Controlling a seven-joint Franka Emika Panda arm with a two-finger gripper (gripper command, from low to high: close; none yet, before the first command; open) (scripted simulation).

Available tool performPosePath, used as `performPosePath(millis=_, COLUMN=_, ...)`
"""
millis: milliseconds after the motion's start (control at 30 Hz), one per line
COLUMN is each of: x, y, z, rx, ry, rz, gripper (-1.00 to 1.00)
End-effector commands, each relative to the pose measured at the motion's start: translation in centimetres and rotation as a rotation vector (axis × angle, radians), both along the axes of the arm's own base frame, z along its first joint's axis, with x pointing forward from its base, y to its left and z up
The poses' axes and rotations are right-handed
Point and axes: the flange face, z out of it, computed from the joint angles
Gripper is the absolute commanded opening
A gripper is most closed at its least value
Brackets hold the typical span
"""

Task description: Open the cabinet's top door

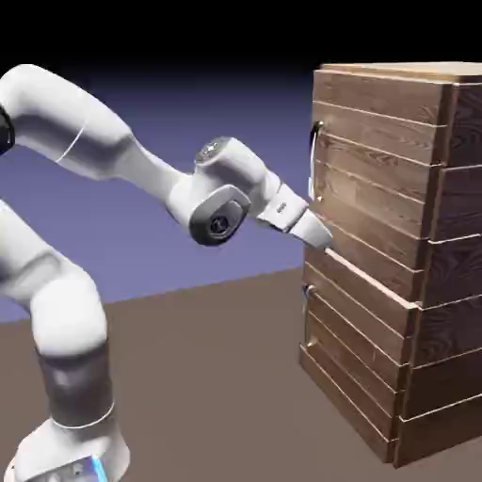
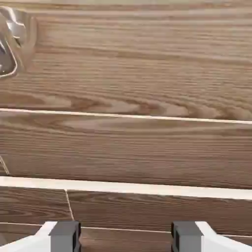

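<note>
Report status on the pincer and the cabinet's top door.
Pincer open, nothing between its tips. Top door shut, handle ungripped. Nothing seen blocking the handle.

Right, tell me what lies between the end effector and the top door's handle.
In the hand view, only brown planks and a pale strip show between the end effector and the handle; no separate object lies there.

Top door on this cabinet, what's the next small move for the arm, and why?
Probably raise the open fingers and shift them toward the hand view's left: the top door's metal handle sits at that view's upper left, while the fingers are over planks below the door's bottom edge.
</note>
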Motion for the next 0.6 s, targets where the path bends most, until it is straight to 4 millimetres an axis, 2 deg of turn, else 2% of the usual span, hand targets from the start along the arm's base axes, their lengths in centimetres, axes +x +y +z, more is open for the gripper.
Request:
performPosePath(millis=0, x=-0.2, y=-1.3, z=0.8, rx=0.04, ry=-0.02, rz=-0.054, gripper=0.0)
performPosePath(millis=200, x=-2.5, y=-8.3, z=5.4, rx=0.286, ry=-0.156, rz=-0.351, gripper=0.0)
performPosePath(millis=267, x=-3.0, y=-8.6, z=6.3, rx=0.374, ry=-0.191, rz=-0.416, gripper=0.0)
performPosePath(millis=567, x=-4.3, y=-6.8, z=8.5, rx=0.798, ry=-0.303, rz=-0.642, gripper=0.0)
